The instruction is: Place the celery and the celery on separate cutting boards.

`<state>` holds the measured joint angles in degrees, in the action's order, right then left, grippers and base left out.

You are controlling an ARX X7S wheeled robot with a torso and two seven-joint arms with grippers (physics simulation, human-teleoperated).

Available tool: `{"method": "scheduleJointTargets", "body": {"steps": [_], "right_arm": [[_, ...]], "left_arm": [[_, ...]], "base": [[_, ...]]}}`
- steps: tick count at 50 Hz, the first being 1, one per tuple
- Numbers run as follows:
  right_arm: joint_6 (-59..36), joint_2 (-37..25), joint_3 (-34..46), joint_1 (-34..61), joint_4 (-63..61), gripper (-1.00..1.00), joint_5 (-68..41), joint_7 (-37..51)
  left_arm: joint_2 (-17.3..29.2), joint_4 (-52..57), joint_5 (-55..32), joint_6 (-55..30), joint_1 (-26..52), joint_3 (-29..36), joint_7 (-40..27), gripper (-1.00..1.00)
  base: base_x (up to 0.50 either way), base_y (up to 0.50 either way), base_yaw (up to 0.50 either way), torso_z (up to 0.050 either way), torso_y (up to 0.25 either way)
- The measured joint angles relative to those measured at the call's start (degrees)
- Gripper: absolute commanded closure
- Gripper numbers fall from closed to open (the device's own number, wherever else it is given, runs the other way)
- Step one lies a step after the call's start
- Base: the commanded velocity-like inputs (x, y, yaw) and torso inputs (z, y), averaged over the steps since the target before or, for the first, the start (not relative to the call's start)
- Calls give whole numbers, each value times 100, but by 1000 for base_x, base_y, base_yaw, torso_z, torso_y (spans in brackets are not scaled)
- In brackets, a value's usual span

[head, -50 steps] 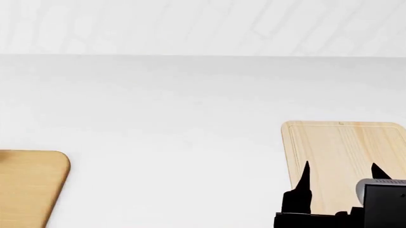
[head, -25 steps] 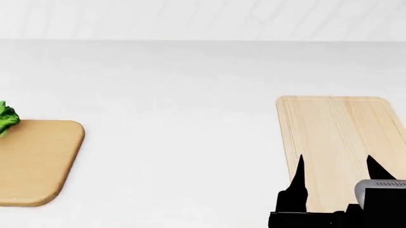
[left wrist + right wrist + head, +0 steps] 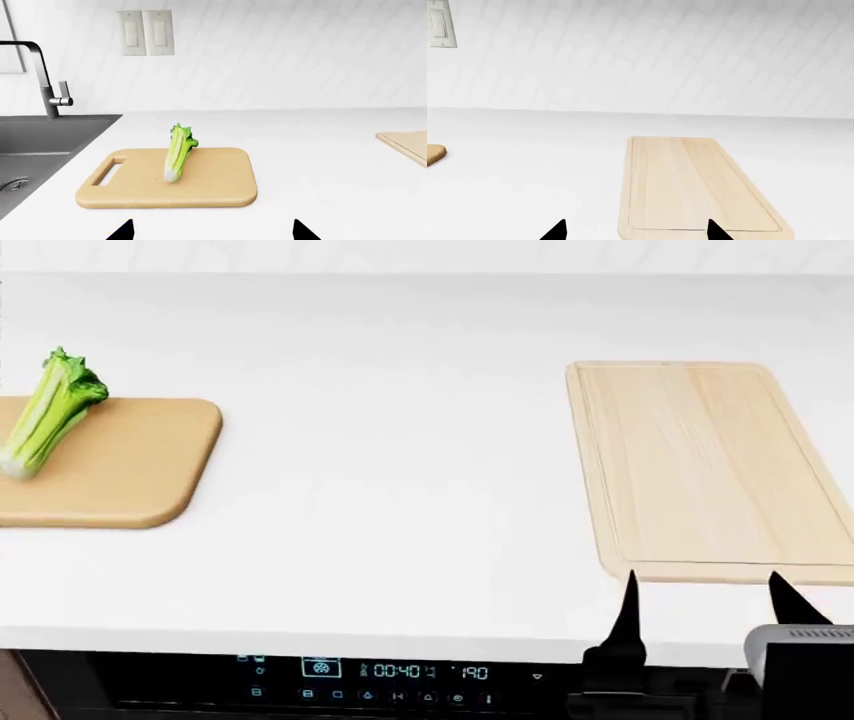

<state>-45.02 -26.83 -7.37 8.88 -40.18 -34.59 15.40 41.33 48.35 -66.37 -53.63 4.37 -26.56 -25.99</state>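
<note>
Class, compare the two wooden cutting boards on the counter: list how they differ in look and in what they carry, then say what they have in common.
The tan cutting board is thick, round-cornered and has a slot handle; the pale cutting board shows wood grain, an edge groove and no handle. The tan board carries a celery bunch; the pale board is bare. In the head view the pale board looks longer and narrower. Both are rectangular, wooden and lie flat on the white counter.

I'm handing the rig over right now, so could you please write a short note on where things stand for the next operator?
Left gripper: open, empty, facing the tan board.
Right gripper: open, empty, at the near end of the pale board.
Done: one celery lies on the tan board, leafy top toward the wall.
Left: the pale board is bare; the second celery is in none of the views. Find it and put it there.
</note>
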Motion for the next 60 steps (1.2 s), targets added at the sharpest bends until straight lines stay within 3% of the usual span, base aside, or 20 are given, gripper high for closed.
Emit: {"method": "scheduleJointTargets", "body": {"steps": [12, 19, 28, 60], "right_arm": [[148, 22, 12, -28, 40, -100, -13, -56], [-172, 622, -319, 32, -130, -100, 756, -860], [-330, 961, -507, 16, -224, -100, 1217, -1338], [-276, 1065, -451, -67, -304, -100, 1581, -1612]], "left_arm": [[1, 31, 314, 66, 7, 304, 132, -100], [-323, 137, 821, -170, 90, 202, 544, -100], [-519, 233, 1010, -489, 109, 161, 773, -100], [-526, 332, 938, -677, 17, -124, 816, -100]], "base": [[0, 0, 0, 0, 0], [0, 0, 0, 0, 0], [0, 21, 0, 0, 0], [0, 497, 0, 0, 0]]}}
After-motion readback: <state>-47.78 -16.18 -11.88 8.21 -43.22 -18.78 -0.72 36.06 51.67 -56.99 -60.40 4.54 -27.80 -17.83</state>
